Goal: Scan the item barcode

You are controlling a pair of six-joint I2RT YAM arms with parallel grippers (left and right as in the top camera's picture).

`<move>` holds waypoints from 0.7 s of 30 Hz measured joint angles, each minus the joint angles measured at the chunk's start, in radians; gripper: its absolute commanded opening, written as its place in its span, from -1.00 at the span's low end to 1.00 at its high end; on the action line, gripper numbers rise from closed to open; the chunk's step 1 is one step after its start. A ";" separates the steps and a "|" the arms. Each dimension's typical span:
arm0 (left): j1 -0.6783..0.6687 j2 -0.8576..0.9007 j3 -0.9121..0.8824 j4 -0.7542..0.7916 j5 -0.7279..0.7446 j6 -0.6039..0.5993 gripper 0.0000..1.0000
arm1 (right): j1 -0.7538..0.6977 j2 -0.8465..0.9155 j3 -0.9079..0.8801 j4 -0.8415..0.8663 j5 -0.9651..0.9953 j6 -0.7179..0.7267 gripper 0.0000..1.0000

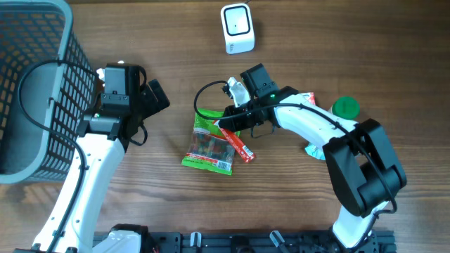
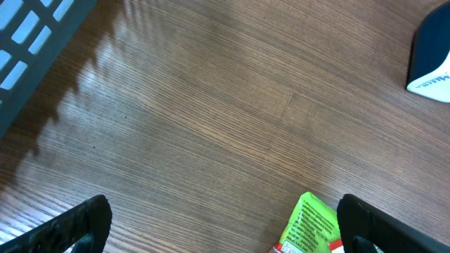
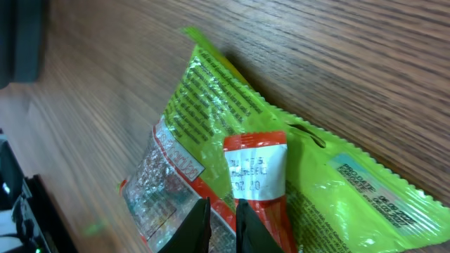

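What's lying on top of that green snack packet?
A red stick packet with a white label lies across the green packet, the right claw at its end. Whatever is printed beneath the stick is covered.

Left tool wide, right seemingly narrow

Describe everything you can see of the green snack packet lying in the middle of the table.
The green snack packet is shiny, crinkled plastic film with a clear window, fine print and sealed edges. It lies flat on the wooden table, a red stick packet resting across it. The right gripper is close above; contact is unclear.
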State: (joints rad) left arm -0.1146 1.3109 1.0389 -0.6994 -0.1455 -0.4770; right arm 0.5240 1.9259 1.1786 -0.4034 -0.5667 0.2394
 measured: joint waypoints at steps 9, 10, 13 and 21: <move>0.000 0.000 0.000 0.000 0.000 0.000 1.00 | 0.014 0.000 0.000 -0.008 0.177 0.010 -0.32; 0.000 0.000 0.000 0.000 0.000 0.000 1.00 | 0.014 0.000 0.000 -0.008 0.175 0.010 -0.32; 0.000 0.000 0.000 0.000 0.000 0.000 1.00 | 0.025 0.001 0.000 -0.008 0.156 0.010 -0.49; 0.000 0.000 0.000 0.000 0.000 0.000 1.00 | 0.075 0.027 -0.005 -0.003 0.147 0.011 -0.62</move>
State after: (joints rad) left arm -0.1146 1.3109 1.0389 -0.6991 -0.1452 -0.4770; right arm 0.5987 1.9533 1.1736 -0.4061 -0.4198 0.2508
